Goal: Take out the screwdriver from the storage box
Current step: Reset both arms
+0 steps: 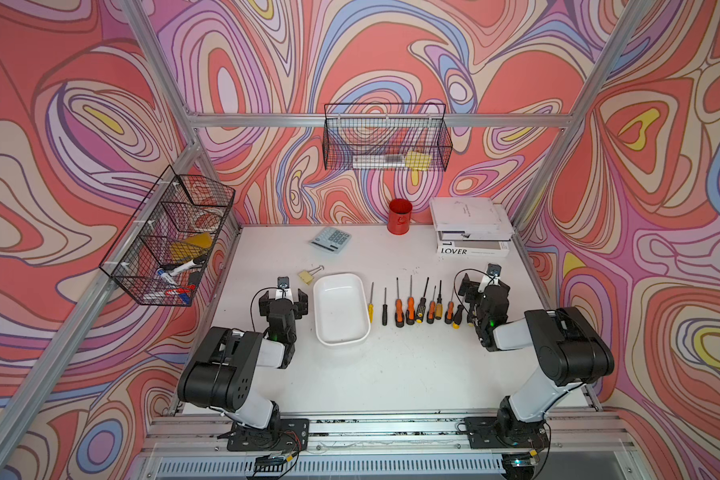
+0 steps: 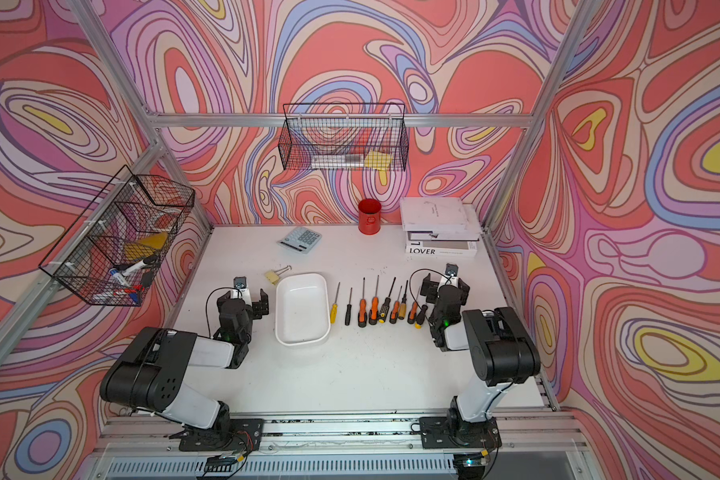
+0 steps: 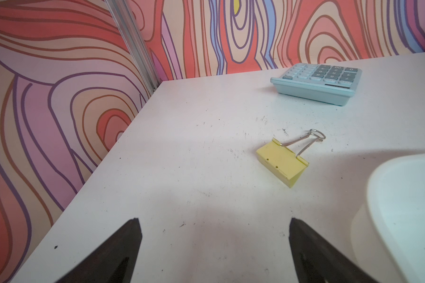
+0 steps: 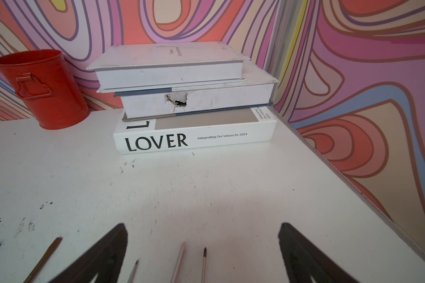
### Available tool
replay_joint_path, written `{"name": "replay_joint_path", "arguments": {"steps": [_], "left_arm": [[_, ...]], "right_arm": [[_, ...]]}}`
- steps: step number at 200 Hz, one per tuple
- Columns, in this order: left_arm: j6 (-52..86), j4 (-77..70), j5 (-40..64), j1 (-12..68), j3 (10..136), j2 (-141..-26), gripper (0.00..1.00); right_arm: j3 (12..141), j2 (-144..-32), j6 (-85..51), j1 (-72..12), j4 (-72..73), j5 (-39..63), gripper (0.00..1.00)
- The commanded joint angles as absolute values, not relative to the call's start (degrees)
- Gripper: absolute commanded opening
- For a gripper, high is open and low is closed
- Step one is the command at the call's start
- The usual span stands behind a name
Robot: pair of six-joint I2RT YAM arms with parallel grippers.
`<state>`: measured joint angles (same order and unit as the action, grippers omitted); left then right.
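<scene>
Two matching arms. Left arm (image 1: 217, 374) and right arm (image 1: 570, 353): bulky black rounded joint housings alternating with white tubular links; small round holes in the shoulder housing's side. Base plates (image 1: 301, 425): flat, black, mounted along the desk's (image 1: 391, 374) near edge, thin red and black wires (image 1: 292, 440) trailing. Black cable (image 1: 251, 305) looping beside each wrist. Green light (image 1: 274, 333) on each forearm. Small square grey camera module (image 1: 282, 283) atop each wrist. Fingers (image 3: 123, 250): black, wedge-shaped, tapering to blunt tips.

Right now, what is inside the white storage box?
Nothing: in both top views the storage box shows only its bare white floor, with no part covered. The screwdrivers lie in a row on the table beside it. The left wrist view catches only one corner.
</scene>
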<state>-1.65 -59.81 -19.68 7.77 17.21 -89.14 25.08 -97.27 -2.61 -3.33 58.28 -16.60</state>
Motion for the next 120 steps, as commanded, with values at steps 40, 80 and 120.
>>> {"name": "replay_joint_path", "arguments": {"steps": [40, 80, 120], "left_arm": [[-1.2, -59.2, -19.7, 7.3, 18.5, -89.3, 0.99], [-1.2, -59.2, -19.7, 7.2, 18.5, -89.3, 0.99], [0.1, -56.3, -18.5, 6.2, 19.6, -89.1, 0.99]], "right_arm": [[25.7, -97.6, -2.5, -3.2, 57.7, -16.2, 0.98], [25.7, -97.6, -2.5, -3.2, 57.6, -16.2, 0.99], [25.7, -97.6, -2.5, -3.2, 57.6, -16.2, 0.98]]}}
